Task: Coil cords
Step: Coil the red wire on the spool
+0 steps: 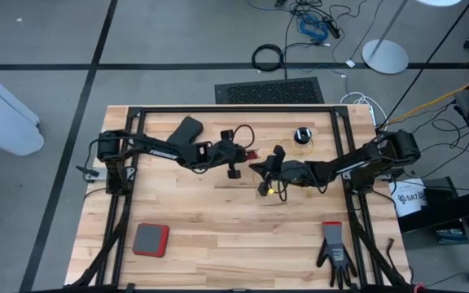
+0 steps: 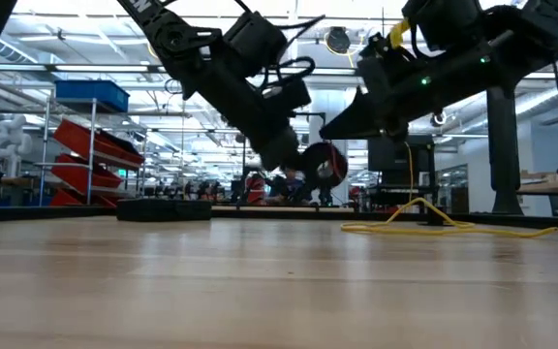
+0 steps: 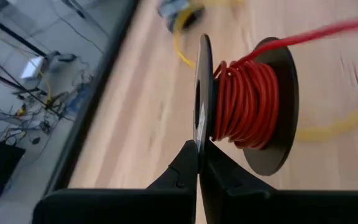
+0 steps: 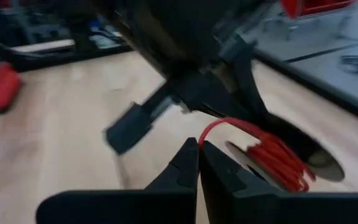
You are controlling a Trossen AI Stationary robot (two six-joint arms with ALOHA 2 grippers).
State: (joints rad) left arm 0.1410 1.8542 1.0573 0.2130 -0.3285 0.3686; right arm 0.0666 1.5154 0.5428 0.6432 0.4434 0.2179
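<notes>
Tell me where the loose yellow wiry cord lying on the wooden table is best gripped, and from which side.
Probably the raised loop of the loose yellow wiry cord, pinched from above. The rest lies flat on the wooden table, leaving fingers little to close around.

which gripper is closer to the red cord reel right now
Left. The left gripper is shut on the flange of the red cord reel, holding it above the table. The right gripper is close beside the reel, shut on the red cord leading off it.
</notes>
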